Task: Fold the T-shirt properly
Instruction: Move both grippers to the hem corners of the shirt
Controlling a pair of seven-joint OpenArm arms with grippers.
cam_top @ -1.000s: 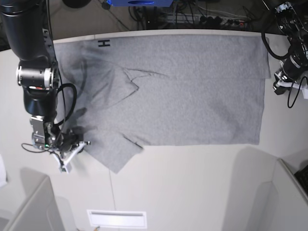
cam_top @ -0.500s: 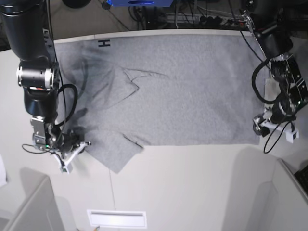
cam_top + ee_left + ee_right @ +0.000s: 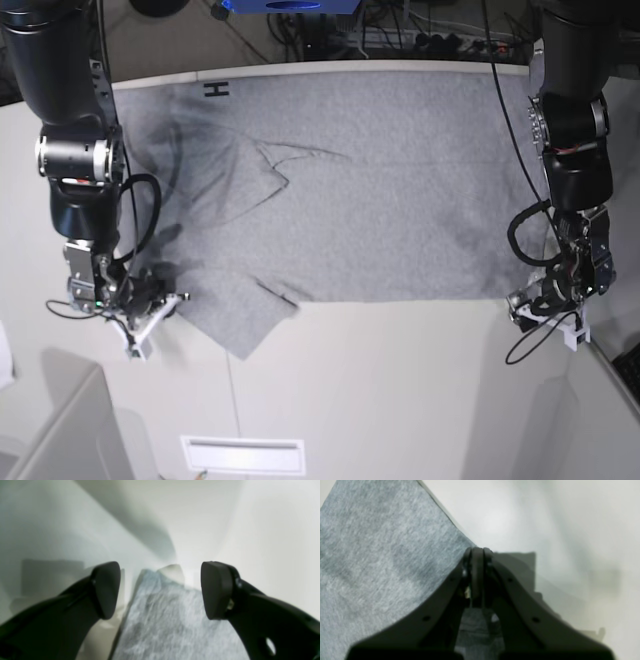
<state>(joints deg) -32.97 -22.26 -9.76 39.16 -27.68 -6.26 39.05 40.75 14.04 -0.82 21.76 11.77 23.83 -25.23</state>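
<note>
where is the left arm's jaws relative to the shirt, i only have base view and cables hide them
Observer: The left wrist view shows the left gripper with jaws spread, a corner of the T-shirt lying in the gap between them.
Operator: are they touching the cloth yet
Observer: Neither pad visibly presses the fabric; too blurred to be sure.
Operator: and the right side
Observer: The right wrist view shows the right gripper with jaws shut at the shirt's edge; whether cloth is pinched between them cannot be told.
</note>
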